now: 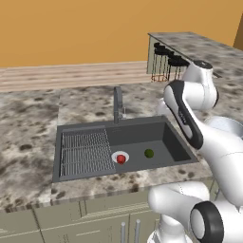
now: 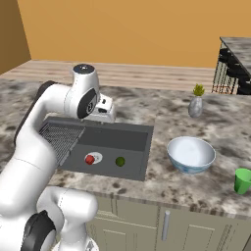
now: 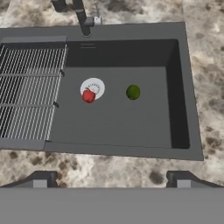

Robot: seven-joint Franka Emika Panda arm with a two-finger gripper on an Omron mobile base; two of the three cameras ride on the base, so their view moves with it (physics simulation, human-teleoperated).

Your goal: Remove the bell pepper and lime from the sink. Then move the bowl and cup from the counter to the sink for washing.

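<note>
Hand view puts us high over the sink [image 3: 183, 87], looking straight down into it. The pepper [image 3: 88, 96] sits on the white drain [image 3: 93, 87], overlapping its lower edge, and the lime [image 3: 133, 92] lies apart to its right on the bare basin floor. Both fruits are still in, so we judge the first step, clearing the sink, is not yet begun in earnest. Our gripper [image 3: 111, 180] has its fingers spread wide and holds nothing; they hang above the near rim, over the counter [image 3: 109, 168].

Next we would need to drop into the basin and centre the spread fingers over one fruit. The pepper is the more awkward, we think, since it rests on the drain ring and may roll. The lime has flat floor all around it.

Room is fair: the rack [image 3: 30, 92] takes the left part of the basin, and the faucet [image 3: 81, 15] stands at the far rim, its spout reaching over the back wall. The right wall is near the lime but not touching it.

From the right base view, the bowl [image 2: 191, 154] and cup [image 2: 242, 180] wait on the counter right of the sink, well apart from each other. The vase [image 2: 195, 105] stands farther back; how close it is to the bowl we cannot quite tell.
</note>
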